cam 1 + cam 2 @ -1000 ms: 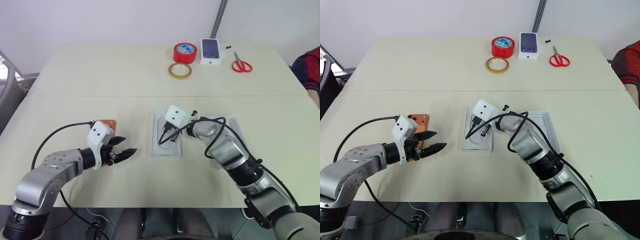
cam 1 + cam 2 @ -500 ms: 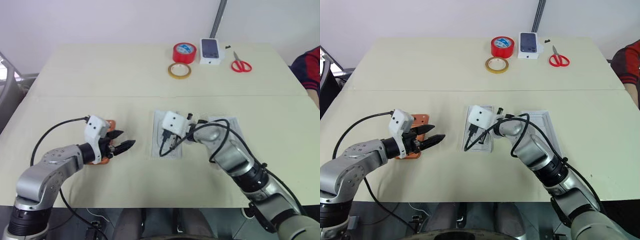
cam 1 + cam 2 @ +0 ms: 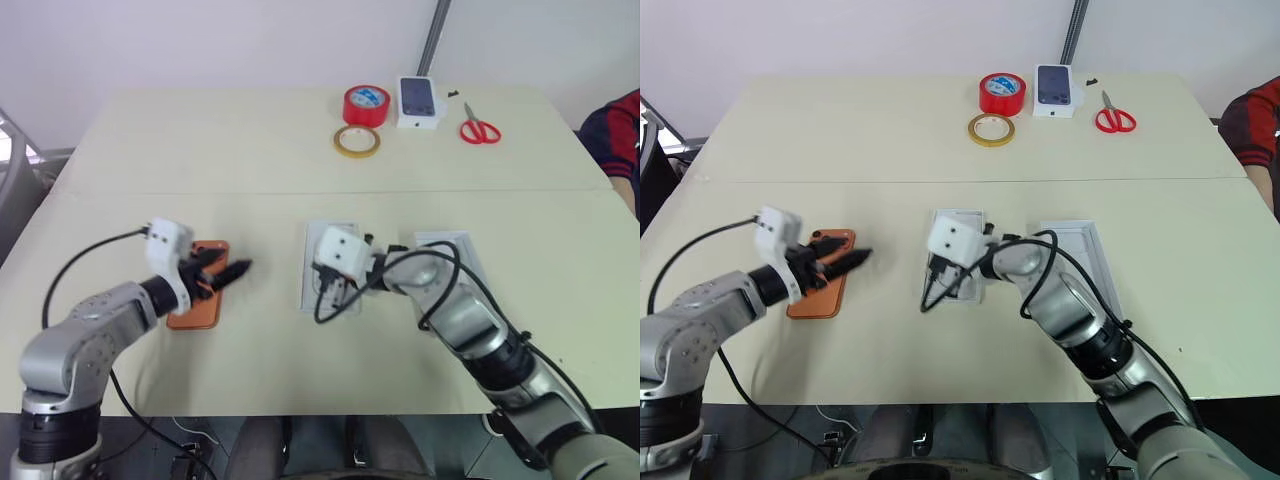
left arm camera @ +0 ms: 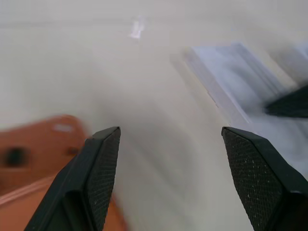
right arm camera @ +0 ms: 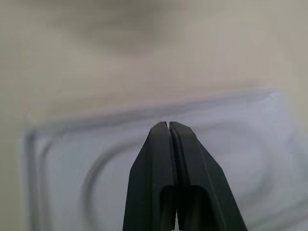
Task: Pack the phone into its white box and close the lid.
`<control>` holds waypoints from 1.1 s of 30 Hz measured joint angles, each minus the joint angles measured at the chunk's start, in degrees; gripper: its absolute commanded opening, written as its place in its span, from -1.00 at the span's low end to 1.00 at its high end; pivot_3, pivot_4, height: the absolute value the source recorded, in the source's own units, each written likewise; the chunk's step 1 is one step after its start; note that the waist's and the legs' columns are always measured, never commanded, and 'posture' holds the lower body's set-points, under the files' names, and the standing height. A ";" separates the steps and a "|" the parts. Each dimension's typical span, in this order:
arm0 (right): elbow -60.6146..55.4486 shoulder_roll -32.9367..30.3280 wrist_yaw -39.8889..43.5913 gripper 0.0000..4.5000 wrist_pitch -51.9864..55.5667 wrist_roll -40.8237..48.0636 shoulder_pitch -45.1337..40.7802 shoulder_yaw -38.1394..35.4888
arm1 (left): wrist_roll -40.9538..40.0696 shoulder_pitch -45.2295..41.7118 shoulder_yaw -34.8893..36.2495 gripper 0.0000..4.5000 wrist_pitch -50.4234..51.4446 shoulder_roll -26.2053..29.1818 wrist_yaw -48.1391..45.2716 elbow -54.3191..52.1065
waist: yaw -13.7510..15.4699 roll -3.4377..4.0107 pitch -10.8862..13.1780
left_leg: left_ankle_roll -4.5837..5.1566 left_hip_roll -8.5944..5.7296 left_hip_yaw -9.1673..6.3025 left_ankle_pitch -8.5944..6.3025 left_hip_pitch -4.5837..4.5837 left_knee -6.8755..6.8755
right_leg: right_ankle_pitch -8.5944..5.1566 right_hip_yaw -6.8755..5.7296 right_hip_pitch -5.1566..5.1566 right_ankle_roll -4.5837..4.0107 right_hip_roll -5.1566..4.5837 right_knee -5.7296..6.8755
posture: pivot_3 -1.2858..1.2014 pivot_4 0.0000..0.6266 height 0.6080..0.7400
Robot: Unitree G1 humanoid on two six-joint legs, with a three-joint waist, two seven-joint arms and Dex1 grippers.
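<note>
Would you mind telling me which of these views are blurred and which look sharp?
Left wrist view: the phone and the white insert are smeared by motion blur, while the black fingers stay crisp. Right wrist view: the shut fingers are sharp, the insert behind them soft. Both head views: sharp, evenly lit, down to the scissors, but the moving left gripper is blurred.

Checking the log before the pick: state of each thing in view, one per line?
Left tool: open, empty, over the table beside the phone.
Right tool: shut, empty, over the moulded insert.
Phone: flat on the table, not boxed.
Moulded insert: flat on the table, partly behind the right arm.
White tray: open, empty where it shows.
Scissors: closed.
</note>
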 measured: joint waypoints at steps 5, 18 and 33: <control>7.71 5.89 -2.20 -1.00 -2.77 -0.65 -4.15 1.65 | 0.54 -2.17 6.59 0.98 6.97 -0.54 10.41 4.46 | -0.15 -0.04 -0.02 | -0.02 -0.01 0.01 0.02 0.00 0.00 | 0.00 0.00 -0.02 0.00 0.00 0.00 | 0.03 -0.52 1.00; 21.61 10.91 0.65 -1.00 -9.09 -3.86 -7.49 9.96 | -5.76 -5.22 13.89 0.98 33.02 -0.56 14.70 2.27 | -0.22 -0.14 -0.09 | -0.42 -0.02 0.02 0.24 0.01 -0.02 | 0.00 0.00 -0.06 0.01 -0.02 0.06 | 0.03 -0.52 1.00; 21.97 11.22 2.87 -1.00 -10.39 -5.31 -7.43 10.26 | -13.96 -5.89 11.21 0.98 34.58 -8.90 18.80 -1.36 | 0.65 -0.14 -0.20 | -0.43 -0.13 -0.01 0.24 0.04 0.01 | 0.01 -0.04 0.06 0.01 -0.15 0.03 | 0.03 -0.52 1.00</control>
